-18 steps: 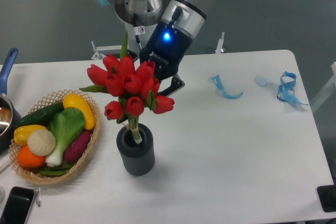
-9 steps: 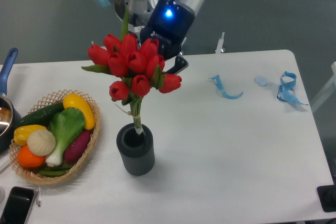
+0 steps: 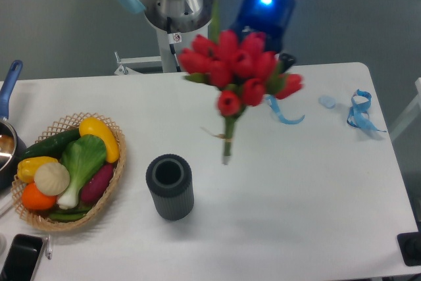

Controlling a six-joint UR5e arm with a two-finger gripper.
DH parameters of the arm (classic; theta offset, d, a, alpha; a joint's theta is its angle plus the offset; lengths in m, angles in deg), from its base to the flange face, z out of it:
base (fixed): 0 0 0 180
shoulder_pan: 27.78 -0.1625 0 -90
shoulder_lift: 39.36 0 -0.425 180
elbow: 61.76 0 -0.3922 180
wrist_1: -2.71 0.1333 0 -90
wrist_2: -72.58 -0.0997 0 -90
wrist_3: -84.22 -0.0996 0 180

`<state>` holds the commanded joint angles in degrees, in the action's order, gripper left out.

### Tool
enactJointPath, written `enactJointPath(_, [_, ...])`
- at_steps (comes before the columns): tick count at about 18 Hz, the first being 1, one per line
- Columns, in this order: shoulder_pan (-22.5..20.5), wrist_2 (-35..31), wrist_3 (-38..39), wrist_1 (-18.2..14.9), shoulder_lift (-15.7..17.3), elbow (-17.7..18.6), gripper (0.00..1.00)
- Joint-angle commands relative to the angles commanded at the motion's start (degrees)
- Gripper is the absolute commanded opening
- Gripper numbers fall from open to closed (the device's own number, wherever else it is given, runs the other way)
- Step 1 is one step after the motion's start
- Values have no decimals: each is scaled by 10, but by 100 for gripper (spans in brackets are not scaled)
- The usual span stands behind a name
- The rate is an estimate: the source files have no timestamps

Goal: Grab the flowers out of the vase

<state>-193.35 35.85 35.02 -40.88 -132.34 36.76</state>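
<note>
camera: i see the flowers hanging in the air, stems clear of the vase, up and right of its empty mouth.
step: i judge the lift done and a carry under way; next i need a steady hold and a clear spot.
gripper: behind the blooms, fingers hidden; i judge it clamped on the flowers.
arm: reaches down from the top edge, wrist lit blue, tilted.

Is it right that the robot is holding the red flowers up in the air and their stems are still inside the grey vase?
Not quite. The camera view shows the flowers lifted clear: their stems hang above the table, right of the vase, whose mouth is empty.
</note>
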Motion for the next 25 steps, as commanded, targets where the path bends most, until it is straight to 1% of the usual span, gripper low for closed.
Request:
enactJointPath(1, [-14,0,-12,-1,-9,1,34])
enactJointPath(3, [-28,-1,-18,-1,-18,2,35])
enactJointPath(4, [-34,-1,-20,0,-27,3,34])
enactJointPath(5, [-36,-1,-27,2,-37,3,35])
enactJointPath(6, [-33,-3,-38,1,-40,5,34])
enactJointPath(8, [-35,-4,-36,-2,-47,-5,35])
enactJointPath(10, [-38,-5,-41,0,-47,0,34])
enactJointPath(11, [-41,-4,-40,0,-47,-3,35])
enactJointPath(15, [-62,0,-42,0,-47,-2,34])
enactJointPath(25, [-63,0,-42,2,-47,1,34])
